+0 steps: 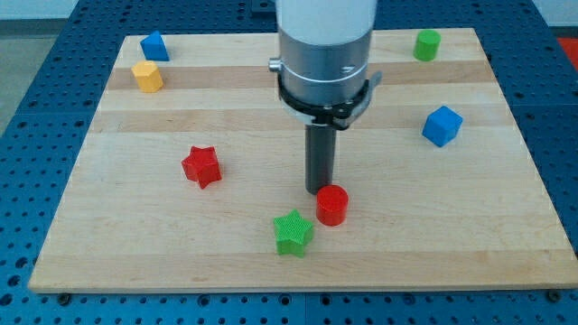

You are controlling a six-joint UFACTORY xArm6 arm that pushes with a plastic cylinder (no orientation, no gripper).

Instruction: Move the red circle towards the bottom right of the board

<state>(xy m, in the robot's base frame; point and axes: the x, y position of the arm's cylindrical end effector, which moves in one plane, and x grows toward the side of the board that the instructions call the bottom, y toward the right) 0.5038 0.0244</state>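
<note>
Poised with fingerless tip (319, 190) touching red circle (331, 205) from upper left, risking an off-centre shove that slips it toward the green star (293, 233).

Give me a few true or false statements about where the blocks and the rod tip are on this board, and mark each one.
1. My tip is right beside the red circle, on its upper-left side in the view. True.
2. The green star lies at the view's top right. False: it lies near the bottom centre, just left of the red circle; the block at top right is a green cylinder.
3. The red star lies to the view's left of my tip. True.
4. The yellow block touches the blue cube. False: they are far apart, yellow at upper left, the cube at right.
5. A blue block sits just above the yellow one. True.
</note>
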